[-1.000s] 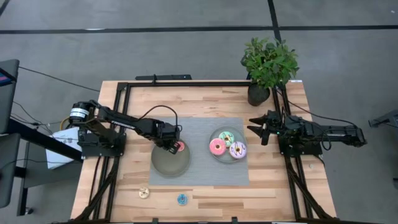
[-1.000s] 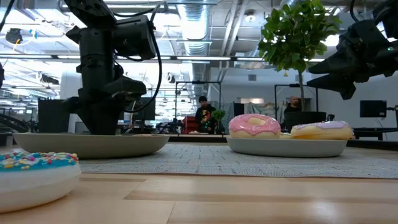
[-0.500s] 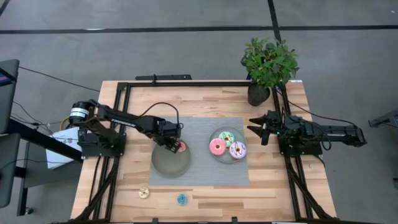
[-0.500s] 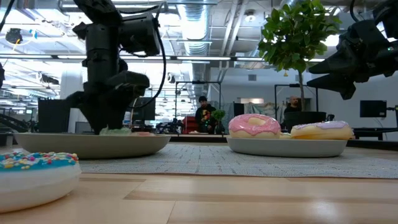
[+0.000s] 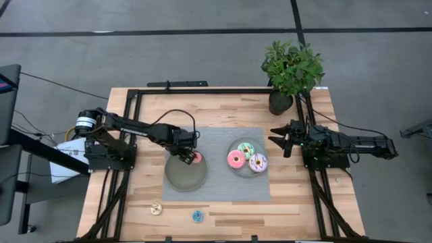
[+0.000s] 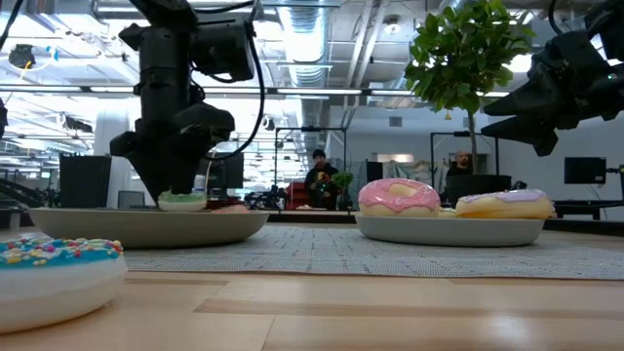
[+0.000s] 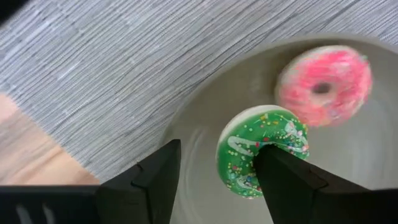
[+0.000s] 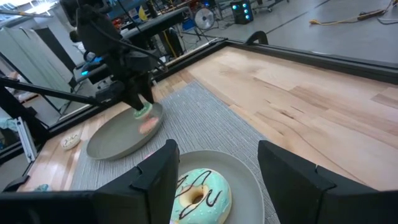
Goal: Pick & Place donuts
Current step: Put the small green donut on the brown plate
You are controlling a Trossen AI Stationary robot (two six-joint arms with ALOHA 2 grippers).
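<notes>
My left gripper (image 5: 186, 156) hangs open over the far right part of the left grey-green plate (image 5: 181, 179). The tiny green donut (image 7: 261, 158) sits tilted at one fingertip (image 7: 268, 155), just above the plate's rim in the low view (image 6: 182, 201). The tiny red donut (image 7: 323, 87) lies flat on that plate beside it. The pink (image 5: 235, 159), green-white (image 5: 246, 148) and white-purple (image 5: 258, 163) donuts lie on the right plate (image 5: 241, 173). The cream (image 5: 156, 208) and blue (image 5: 197, 216) tiny donuts rest on the wood near the table's near edge. My right gripper (image 5: 280, 141) waits open, to the right of that plate. My left gripper points down from above, its fingers wide apart. One fingertip (image 7: 268, 155) stands at the green donut's hole (image 7: 264, 148), and the other finger is clear of the donut. I cannot tell whether the fingertip touches the donut or carries it.
A grey woven mat (image 5: 216, 138) lies under both plates. A potted plant (image 5: 290, 71) stands at the far right corner. Dark rails frame the table's edges. Bare wood shows along the near edge around the two tiny donuts.
My left gripper has risen a little above the left plate. In the low view the green donut, hidden behind the gripper a second ago, now shows at the fingertips just above the plate's rim.
</notes>
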